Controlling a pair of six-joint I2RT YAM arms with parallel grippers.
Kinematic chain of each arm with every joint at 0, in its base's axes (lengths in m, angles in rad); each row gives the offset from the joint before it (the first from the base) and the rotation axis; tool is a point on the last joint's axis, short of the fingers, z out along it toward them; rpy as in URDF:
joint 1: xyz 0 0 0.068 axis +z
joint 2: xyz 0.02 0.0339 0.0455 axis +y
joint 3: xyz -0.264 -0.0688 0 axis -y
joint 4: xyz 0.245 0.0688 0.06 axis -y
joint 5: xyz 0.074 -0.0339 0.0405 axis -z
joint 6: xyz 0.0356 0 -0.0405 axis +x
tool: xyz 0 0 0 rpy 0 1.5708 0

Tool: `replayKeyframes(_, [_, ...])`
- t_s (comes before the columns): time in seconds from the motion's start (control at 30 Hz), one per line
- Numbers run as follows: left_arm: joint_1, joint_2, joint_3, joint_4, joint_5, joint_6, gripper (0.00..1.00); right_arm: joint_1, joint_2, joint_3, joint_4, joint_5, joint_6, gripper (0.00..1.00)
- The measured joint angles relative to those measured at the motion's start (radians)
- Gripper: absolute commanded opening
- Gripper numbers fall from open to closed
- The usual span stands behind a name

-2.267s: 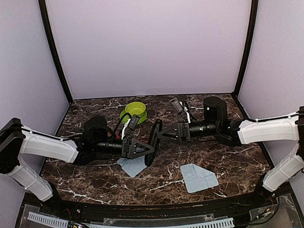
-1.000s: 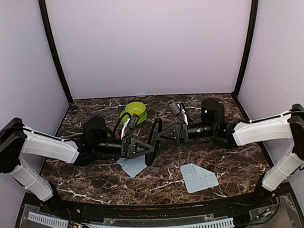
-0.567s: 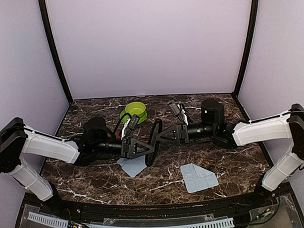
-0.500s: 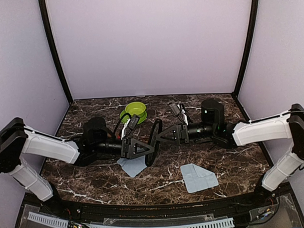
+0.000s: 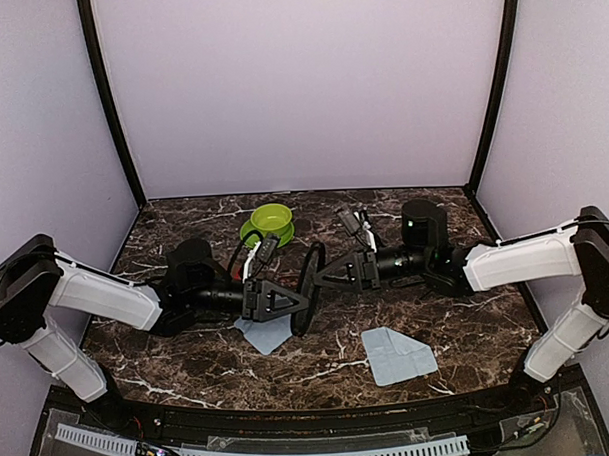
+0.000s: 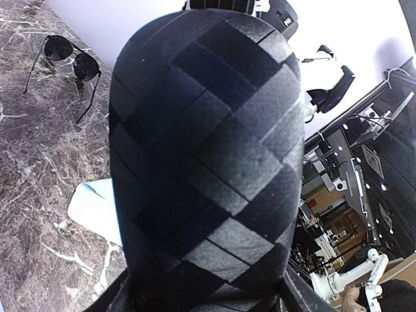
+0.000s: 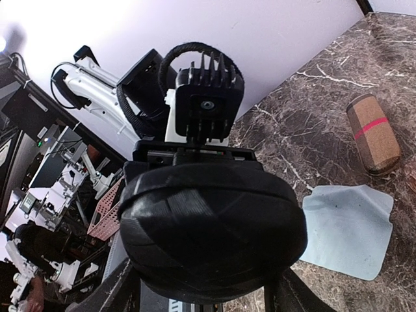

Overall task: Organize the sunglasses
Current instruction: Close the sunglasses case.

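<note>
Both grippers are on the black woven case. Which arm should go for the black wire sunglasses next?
Right, probably. The black wire-framed sunglasses lie beyond the black woven oblong case in the left wrist view, so on the right gripper's side; the left gripper can hold it alone.

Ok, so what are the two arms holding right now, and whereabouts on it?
Both hold the black woven case between them. The left gripper has its jaws clamped on the edge facing it, and the right gripper grips the opposite edge.
</note>
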Motion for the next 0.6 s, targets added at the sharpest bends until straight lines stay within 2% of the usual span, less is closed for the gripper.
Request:
replayKeyframes(0.1, [0.000,0.000,-0.003,0.013,0.019,0.001,0.44,-0.005,0.000,0.000,0.005,-0.035,-0.011,0.35])
replayKeyframes(0.23, [0.000,0.000,-0.005,0.023,0.032,0.002,0.44,-0.011,0.000,0.000,0.011,-0.066,-0.020,0.35])
replayKeyframes(0.43, [0.000,0.000,-0.005,0.027,0.039,0.003,0.40,-0.017,0.006,-0.001,0.023,-0.092,-0.026,0.36])
replayKeyframes(0.6, [0.000,0.000,-0.005,0.031,0.042,0.002,0.32,-0.022,0.006,-0.005,0.031,-0.111,-0.034,0.38])
